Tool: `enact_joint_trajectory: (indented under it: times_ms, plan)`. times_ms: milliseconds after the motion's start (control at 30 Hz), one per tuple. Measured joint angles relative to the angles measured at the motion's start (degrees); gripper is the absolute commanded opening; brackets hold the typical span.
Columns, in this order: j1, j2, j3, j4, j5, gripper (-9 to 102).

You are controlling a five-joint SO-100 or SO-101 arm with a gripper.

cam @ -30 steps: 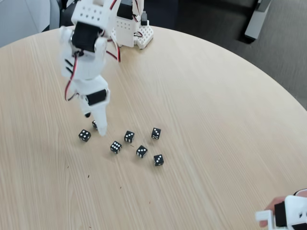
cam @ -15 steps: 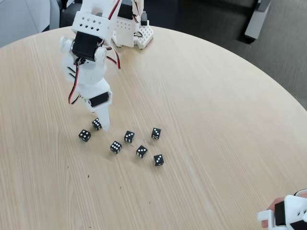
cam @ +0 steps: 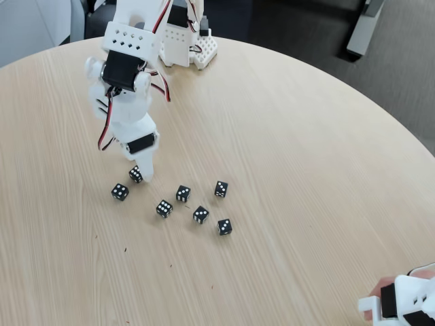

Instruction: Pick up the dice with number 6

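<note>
The white end effector [cam: 141, 172] is now at the small black die with white pips [cam: 136, 174], which still rests on the pale wooden table [cam: 285, 136]. Six matching black dice [cam: 183, 193] lie below, five to the right and one to the left. A shallow pinch could let it slip.

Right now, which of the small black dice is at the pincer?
The small black die at the tip of the white pincer, apparently held between its fingers. The other six black dice lie apart on the wooden table, untouched.
</note>
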Motion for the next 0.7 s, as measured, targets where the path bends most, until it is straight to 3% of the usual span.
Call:
enact_joint_trajectory:
  times_ms: [700]
  plan:
    - [3.4,-0.1,-0.4,-0.2,8.3,19]
